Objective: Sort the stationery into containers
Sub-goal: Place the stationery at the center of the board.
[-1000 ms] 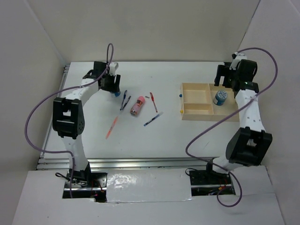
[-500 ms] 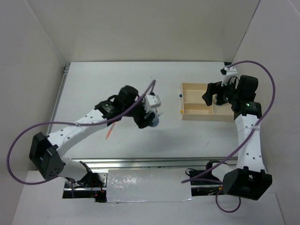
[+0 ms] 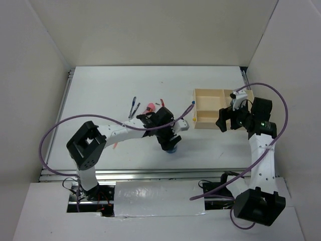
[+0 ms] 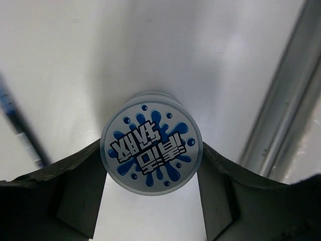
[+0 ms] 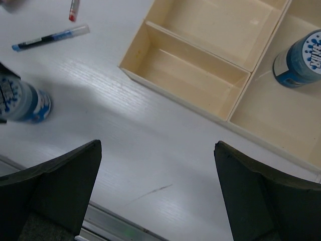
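since about a second ago the left gripper (image 3: 169, 142) has carried the blue-and-white round roll (image 4: 151, 155) toward the desk's near edge, jaws pinching it upright, while the light tan wooden tray (image 5: 175, 95) lies rightward, nearer the right gripper (image 5: 158, 201), whose jaws are spread.

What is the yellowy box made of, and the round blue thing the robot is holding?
The box looks like pale, unpainted wood: thin matte boards joined at square corners. The round thing has a smooth printed top, blue splashes on white, probably a paper or plastic label. I cannot tell what its body is made of.
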Robot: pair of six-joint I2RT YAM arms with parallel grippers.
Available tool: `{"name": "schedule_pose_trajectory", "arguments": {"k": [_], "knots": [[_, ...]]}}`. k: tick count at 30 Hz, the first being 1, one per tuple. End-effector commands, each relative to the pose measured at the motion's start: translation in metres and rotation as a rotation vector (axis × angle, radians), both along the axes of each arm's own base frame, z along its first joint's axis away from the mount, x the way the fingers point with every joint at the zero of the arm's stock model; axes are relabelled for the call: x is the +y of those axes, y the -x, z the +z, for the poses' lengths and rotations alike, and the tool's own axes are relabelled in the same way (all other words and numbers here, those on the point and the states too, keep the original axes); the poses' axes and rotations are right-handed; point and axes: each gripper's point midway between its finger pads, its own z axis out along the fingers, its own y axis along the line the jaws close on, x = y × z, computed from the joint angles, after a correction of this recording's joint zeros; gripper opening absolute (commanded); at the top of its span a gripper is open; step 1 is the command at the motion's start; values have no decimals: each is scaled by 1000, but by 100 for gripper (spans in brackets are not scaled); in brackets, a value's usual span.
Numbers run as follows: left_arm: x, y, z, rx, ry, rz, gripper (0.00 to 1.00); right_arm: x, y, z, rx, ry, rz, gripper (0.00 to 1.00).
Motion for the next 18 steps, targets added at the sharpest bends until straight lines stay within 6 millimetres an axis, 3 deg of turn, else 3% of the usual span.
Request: {"name": "schedule_pose_trajectory", "arguments": {"k": [1, 3, 5, 8, 11, 13, 15, 16, 17, 18], "knots": [[-7, -28, 16, -6, 90, 73, 71, 6, 11, -12, 10, 56, 73, 100], [-6, -33, 20, -21, 104, 84, 74, 9, 12, -18, 6, 82, 87, 100], [-5, -34, 28, -26, 125, 91, 99, 16, 12, -19, 5, 93, 118, 100], [-4, -30, 65, -41, 213, 65, 99, 25, 13, -19, 11, 107, 152, 100], [-2, -12, 99, -95, 243, 9, 99, 41, 10, -21, 25, 111, 195, 100], [8, -13, 119, -107, 270, 41, 99, 56, 11, -22, 29, 115, 242, 100], [40, -40, 171, -139, 379, 186, 99, 94, 14, -21, 2, 113, 343, 100], [53, -49, 186, -84, 422, 259, 99, 100, 14, -27, 5, 137, 346, 100], [94, -83, 202, -92, 456, 399, 99, 114, 10, -29, 8, 121, 358, 100], [115, -99, 219, -99, 507, 464, 99, 129, 11, -32, 20, 106, 400, 100]]}}
